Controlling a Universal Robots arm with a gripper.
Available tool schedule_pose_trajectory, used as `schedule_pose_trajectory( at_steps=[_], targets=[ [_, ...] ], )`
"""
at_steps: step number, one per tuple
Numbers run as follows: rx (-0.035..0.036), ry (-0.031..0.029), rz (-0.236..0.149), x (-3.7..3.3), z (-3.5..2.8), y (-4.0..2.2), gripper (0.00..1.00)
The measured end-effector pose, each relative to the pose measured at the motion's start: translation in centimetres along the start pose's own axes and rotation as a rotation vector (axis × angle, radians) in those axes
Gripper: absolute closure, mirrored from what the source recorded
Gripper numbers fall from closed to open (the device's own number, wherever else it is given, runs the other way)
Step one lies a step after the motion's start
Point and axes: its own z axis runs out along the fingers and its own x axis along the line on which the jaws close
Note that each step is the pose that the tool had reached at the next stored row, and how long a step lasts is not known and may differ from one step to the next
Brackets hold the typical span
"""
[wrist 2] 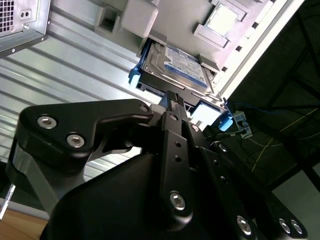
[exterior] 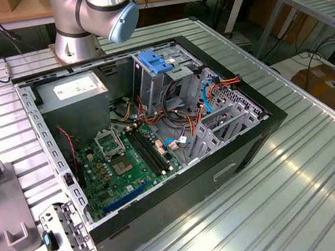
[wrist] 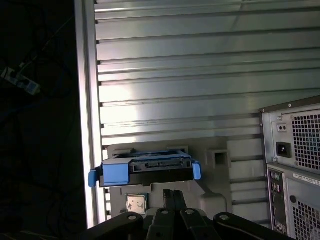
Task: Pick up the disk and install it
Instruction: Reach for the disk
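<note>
With the disk [wrist: 145, 167] seated on the grey holder [wrist: 220, 150] on the desk [wrist: 200, 75] — about 8 o'clock from the open computer case [exterior: 174, 131] in the exterior view — and the end effector [wrist: 176, 192] clenched on nothing just short of it, best practice is judged to be: open wide, straddle the blue side rails squarely, close without tilting.

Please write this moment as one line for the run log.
stage: pick-up | tool: close to disk, contact unclear | disk: on gray holder, not installed

Seen in both wrist views as a flat rectangular disk [wrist 2: 172, 62] [wrist: 145, 167]: dark body, pale label on one face, bright blue carrier with side rails. Stands on edge in a grey holder [wrist: 217, 185] on the bench [wrist: 200, 75].
</note>
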Motion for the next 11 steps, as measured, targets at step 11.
schedule_pose_trajectory(
  at_steps=[11],
  targets=[
    [0.0000, 0.0000, 0.000, 0.80, -0.02, -0.06, 0.89]
  ],
)
